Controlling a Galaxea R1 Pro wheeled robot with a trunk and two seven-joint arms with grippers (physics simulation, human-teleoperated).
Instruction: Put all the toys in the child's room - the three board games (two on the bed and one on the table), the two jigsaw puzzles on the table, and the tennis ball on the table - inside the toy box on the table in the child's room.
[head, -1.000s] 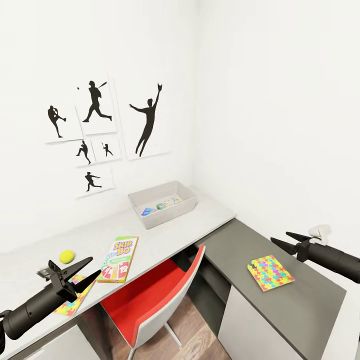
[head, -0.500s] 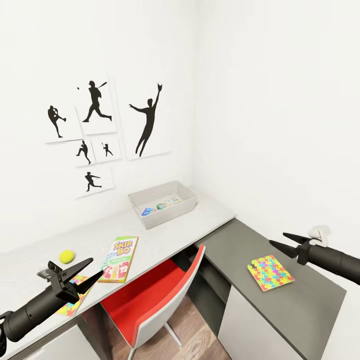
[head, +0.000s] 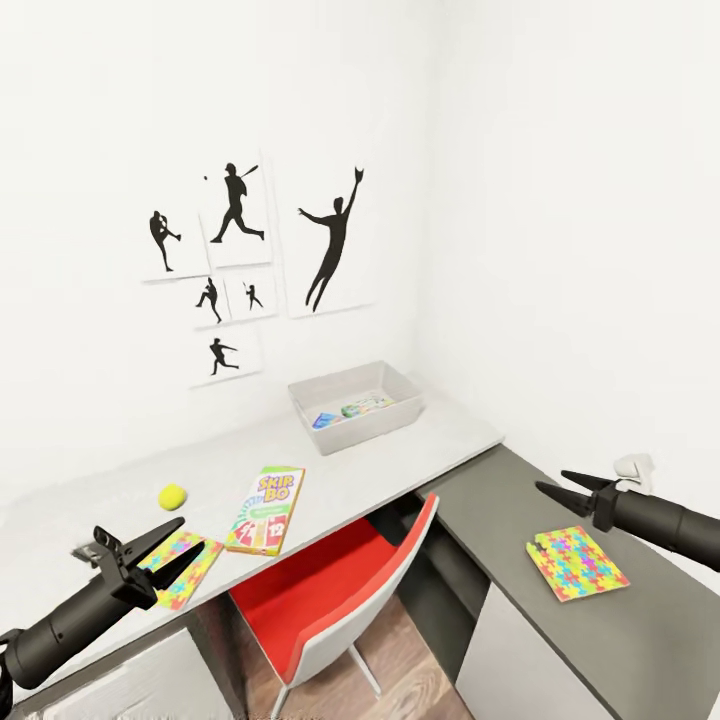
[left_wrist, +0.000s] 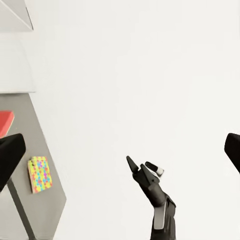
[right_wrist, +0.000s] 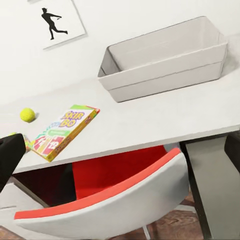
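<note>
Along the worktop's white run, toy box sits at the far end by the wall corner, w/ a blue game box and a green-edged game box already inside. Remaining items: SKIP BO box near the front edge, mid-run; tennis ball beyond my left gripper, away from the front edge; jigsaw sheet A at the front edge, directly under my left jaws. Jigsaw sheet B lies on the dark grey corner section, near its front edge.

Jaw state: left jaws apart, holding nothing. Right gripper jaws also apart, empty.

Key relation: sheet B lies just below and slightly toward me from my right jaws, long axis running roughly from front edge toward the wall. Right arm is clearly nearer to it; left arm is nearer sheet A, ball and SKIP BO box.

Est. next move: right arm descends onto sheet B. Thin flat sheet, so the grip likely needs an edge approach. Risk: sheet slides on the worktop instead of lifting.
</note>
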